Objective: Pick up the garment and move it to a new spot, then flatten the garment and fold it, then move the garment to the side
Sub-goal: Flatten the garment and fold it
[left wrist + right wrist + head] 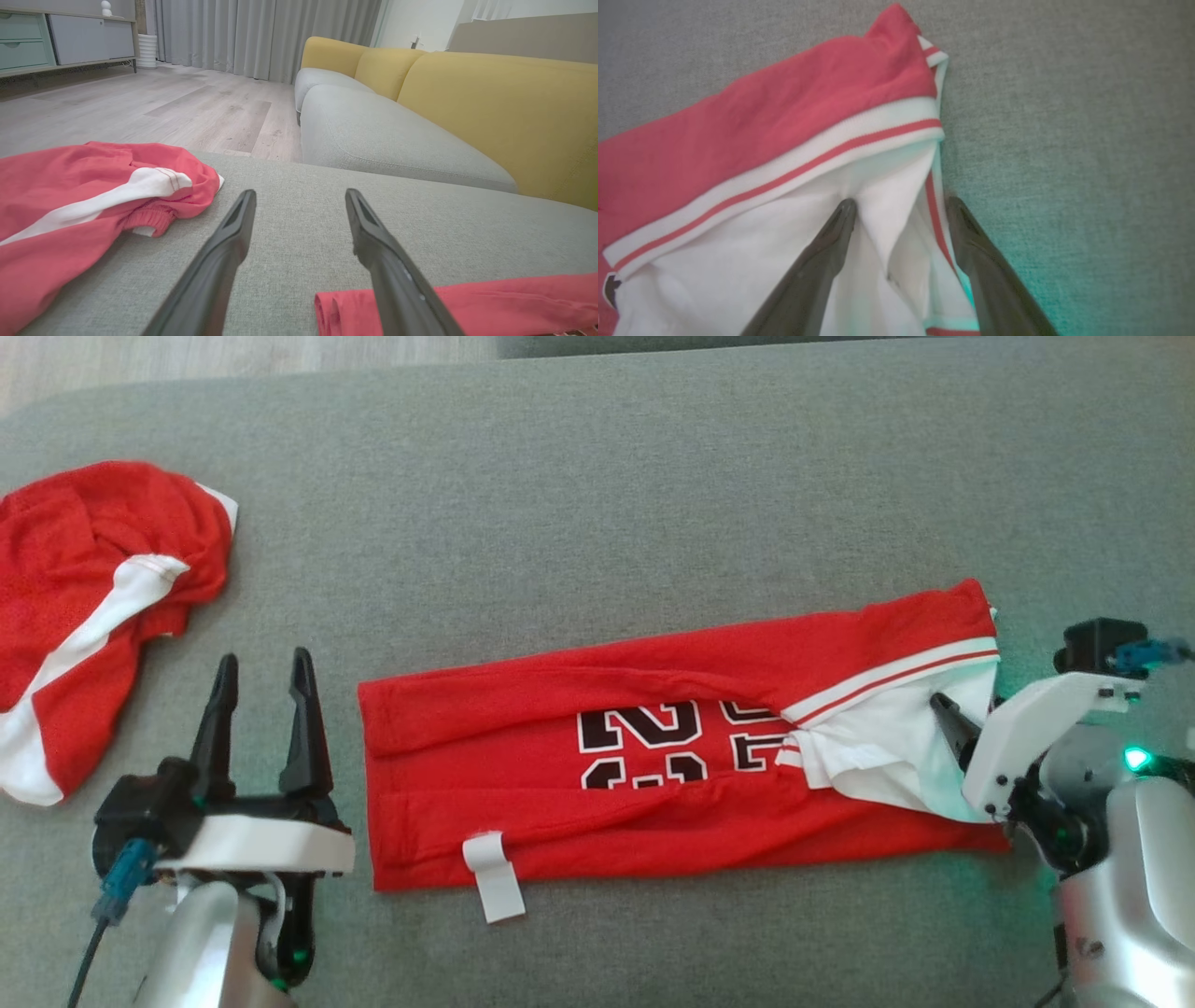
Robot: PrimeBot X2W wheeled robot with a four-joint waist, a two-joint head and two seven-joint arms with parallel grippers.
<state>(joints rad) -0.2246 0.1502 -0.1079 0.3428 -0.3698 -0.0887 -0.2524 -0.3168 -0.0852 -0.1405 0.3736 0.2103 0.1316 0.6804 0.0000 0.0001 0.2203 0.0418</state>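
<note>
The garment point(653, 765) is a red jersey with black-and-white numbers, folded into a long strip across the grey cushion. A white tag sticks out at its lower left. My left gripper point(264, 661) stands open just left of the strip's left end, with nothing between its fingers; the left wrist view has that gripper point(300, 193) over bare cushion, the red edge point(467, 303) beside its right finger. My right gripper point(948, 709) is at the strip's right end. In the right wrist view it point(901, 205) is open, its fingers astride a loose white fold of the garment point(784, 107).
A second red-and-white garment point(93, 579) lies crumpled at the cushion's far left, also in the left wrist view point(70, 186). The grey cushion point(597, 485) stretches beyond the strip. A yellow-backed sofa point(490, 102) and wooden floor point(187, 102) lie past its edge.
</note>
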